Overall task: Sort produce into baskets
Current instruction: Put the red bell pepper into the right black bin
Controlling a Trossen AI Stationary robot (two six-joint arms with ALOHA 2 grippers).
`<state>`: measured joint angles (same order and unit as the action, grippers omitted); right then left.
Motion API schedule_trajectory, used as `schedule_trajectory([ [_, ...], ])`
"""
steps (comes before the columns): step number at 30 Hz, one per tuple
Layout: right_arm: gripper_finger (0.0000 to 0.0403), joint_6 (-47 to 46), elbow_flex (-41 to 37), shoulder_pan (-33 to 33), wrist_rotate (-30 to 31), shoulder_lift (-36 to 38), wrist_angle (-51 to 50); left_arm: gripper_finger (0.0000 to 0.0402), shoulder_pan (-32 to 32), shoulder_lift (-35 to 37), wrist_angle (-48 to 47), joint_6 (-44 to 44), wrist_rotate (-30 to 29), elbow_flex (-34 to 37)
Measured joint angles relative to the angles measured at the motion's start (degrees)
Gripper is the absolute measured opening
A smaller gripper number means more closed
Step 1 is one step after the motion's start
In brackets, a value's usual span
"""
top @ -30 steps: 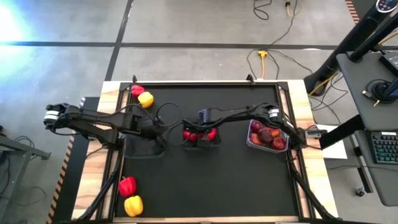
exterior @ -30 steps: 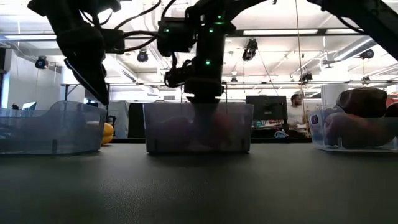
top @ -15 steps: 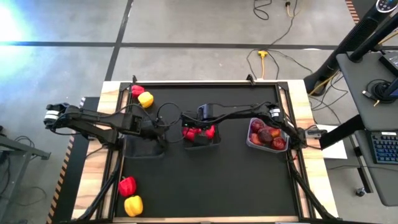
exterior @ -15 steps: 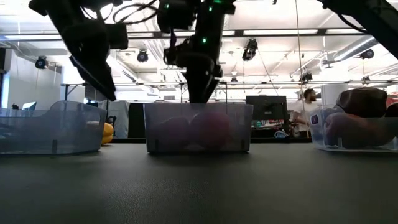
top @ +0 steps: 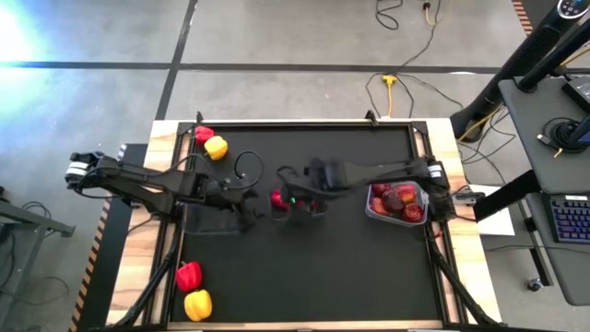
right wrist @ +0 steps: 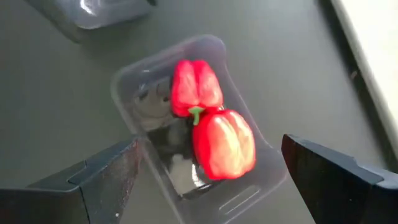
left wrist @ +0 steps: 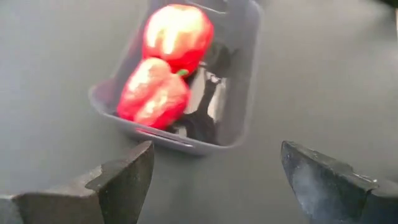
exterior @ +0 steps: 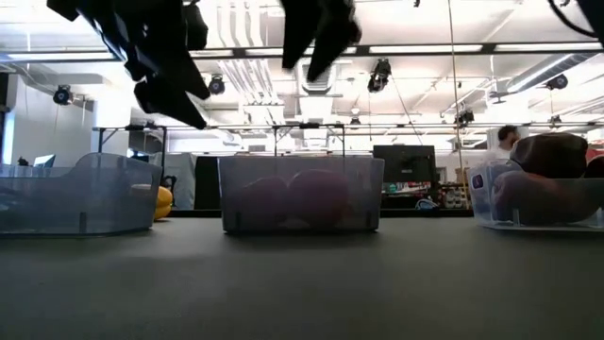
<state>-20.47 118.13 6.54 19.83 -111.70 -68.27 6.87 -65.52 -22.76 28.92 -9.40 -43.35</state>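
The middle see-through tub [exterior: 302, 194] holds two red peppers [right wrist: 222, 142] [right wrist: 196, 86], which lie on its floor. My right gripper [right wrist: 211, 152] hangs open and empty above this tub [top: 300, 197]. My left gripper [left wrist: 214, 168] is open and empty, just left of the tub and above the table [top: 251, 201]. The left tub [top: 212, 219] is empty. The right tub [top: 419, 195] holds several dark maroon apples [top: 395, 200]. Loose on the table are a red pepper [top: 204, 135] and a yellow pepper [top: 216, 147] at the far left, and a red pepper [top: 189, 275] and a yellow pepper [top: 197, 303] at the near left.
The black mat [top: 350, 267] is bare over the near middle and right. Wooden strips [top: 138, 277] edge the table on both sides. Both arms cross above the row of tubs. People and desks show in the room beyond the far edge in the low view.
My right gripper has gone up out of the middle tub, and the two red peppers now lie there alone. My left gripper has gone toward the table's right, closer to the middle tub, and a little up.
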Motion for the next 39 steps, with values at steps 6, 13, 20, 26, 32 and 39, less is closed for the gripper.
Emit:
schedule_trajectory([
  [6, 0.0377, -1.6, -0.1, 8.1, 5.1, 1.0, -0.6, 0.0331, 3.8, 0.6, -0.4, 5.2, 2.1, -0.2],
  [13, 0.0377, -10.5, -0.4, 18.6, 5.5, 1.0, -4.2, 0.0321, 8.1, -0.2, -19.3, 13.5, 4.5, -10.5],
  [20, 0.0377, -16.9, -1.0, 25.4, 7.2, 0.9, -4.0, 0.0313, 12.2, -0.8, -27.1, 15.4, 6.5, -15.9],
  [26, 0.0377, -20.0, -2.6, 27.2, 11.2, 0.7, -3.8, 0.0311, 14.8, -0.9, -26.3, 18.7, 7.1, -15.1],
  [32, 0.0377, -18.6, -3.4, 25.6, 11.3, 0.6, -3.9, 0.0311, 23.0, -0.4, -21.0, 22.6, 5.4, -15.0],
  [39, 0.0377, -18.5, -3.7, 21.4, 14.3, 0.6, -2.4, 0.0311, 40.4, -1.9, -20.5, 33.9, 3.4, -14.1],
])
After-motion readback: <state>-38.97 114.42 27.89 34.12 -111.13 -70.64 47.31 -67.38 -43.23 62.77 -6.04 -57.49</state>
